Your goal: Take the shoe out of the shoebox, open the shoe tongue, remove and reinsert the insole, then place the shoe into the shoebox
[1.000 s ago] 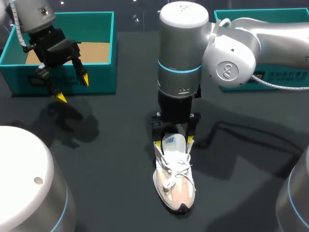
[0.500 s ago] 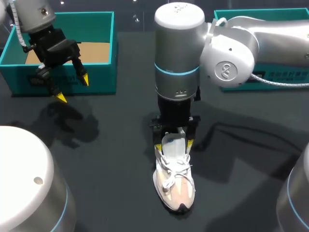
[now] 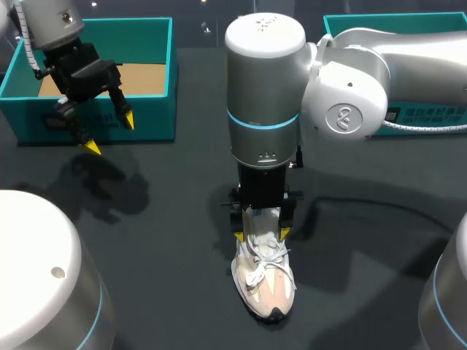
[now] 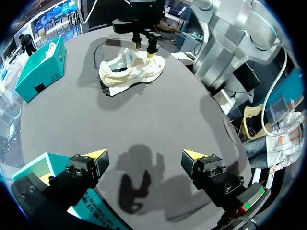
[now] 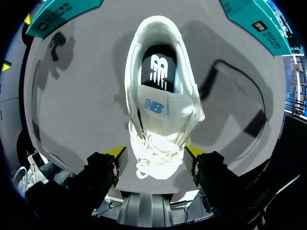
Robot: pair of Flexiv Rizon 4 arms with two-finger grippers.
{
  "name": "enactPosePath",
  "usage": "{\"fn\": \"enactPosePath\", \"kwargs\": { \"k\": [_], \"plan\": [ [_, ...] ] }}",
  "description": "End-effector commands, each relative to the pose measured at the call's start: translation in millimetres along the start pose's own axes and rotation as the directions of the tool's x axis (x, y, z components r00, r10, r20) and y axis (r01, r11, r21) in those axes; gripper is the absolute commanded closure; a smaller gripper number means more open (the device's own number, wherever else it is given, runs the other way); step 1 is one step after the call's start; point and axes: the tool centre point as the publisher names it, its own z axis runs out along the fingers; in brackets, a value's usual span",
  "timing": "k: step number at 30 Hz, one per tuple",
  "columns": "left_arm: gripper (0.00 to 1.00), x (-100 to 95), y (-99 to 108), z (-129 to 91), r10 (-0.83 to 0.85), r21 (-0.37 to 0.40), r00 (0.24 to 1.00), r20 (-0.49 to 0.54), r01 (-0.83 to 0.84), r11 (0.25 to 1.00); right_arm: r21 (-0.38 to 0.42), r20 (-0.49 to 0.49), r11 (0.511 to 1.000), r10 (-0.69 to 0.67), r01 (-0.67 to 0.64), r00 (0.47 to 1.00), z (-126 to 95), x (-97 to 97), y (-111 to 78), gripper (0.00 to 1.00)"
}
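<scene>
Though hidden from the head view, a black insole (image 5: 156,67) shows inside the white laced shoe (image 5: 163,129), with the right hand (image 5: 153,152) spread astride it. Left hand (image 3: 109,134) is wide by the brown-floored teal shoebox (image 3: 146,124).

A blue logo is printed on the white tongue (image 5: 156,106) of the shoe (image 5: 160,143), and a white logo is carried on the black insole (image 5: 157,72). Dark print is borne on the side of the teal shoebox (image 3: 427,114) at the right, too small to be made out. A round emblem is set on the right arm's joint (image 3: 341,117).
</scene>
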Motion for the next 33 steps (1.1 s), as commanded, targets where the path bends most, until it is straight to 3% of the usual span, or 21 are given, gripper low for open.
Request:
{"fn": "enactPosePath", "kwargs": {
  "k": [1,3,4,8,12,19,25,33],
  "plan": [
    [0.0,0.7,0,0,0.0,-0.003,1.0,0.001,0.0,1.0,-0.032,-0.002,0.999,0.016,-0.016,1.0,-7,-0.2,-20.6,0.38],
    [0.0,0.7,0,0,0.0,-0.003,1.0,0.001,0.0,1.0,-0.024,0.006,0.999,0.038,-0.038,0.999,-10,0.7,-28.7,0.42],
    [0.0,0.7,0,0,0.0,-0.003,1.0,0.001,0.0,1.0,-0.027,0.006,0.999,0.042,-0.042,0.999,-11,0.9,-32.8,0.49],
    [0.0,0.7,0,0,0.0,-0.003,1.0,0.001,0.0,1.0,-0.035,0.009,0.997,0.071,-0.071,0.997,-16,1.0,-43.7,0.58],
    [0.0,0.7,0,0,0.0,-0.003,1.0,0.001,0.0,1.0,-0.045,0.023,0.996,0.073,-0.072,0.997,-18,0.4,-41.9,0.6],
    [0.0,0.7,0,0,0.0,-0.003,1.0,0.001,0.0,1.0,-0.068,0.05,0.997,0.03,-0.026,0.998,-17,-3.8,-20.5,0.61],
    [0.0,0.7,0,0,0.0,-0.003,1.0,0.001,0.0,1.0,-0.087,0.054,0.995,-0.033,0.037,0.998,-14,-4.0,7.8,0.7],
    [0.0,0.7,0,0,0.0,-0.003,1.0,0.001,0.0,1.0,-0.085,0.004,0.993,-0.082,0.082,0.997,13,-13.4,42.5,0.67]
  ]
}}
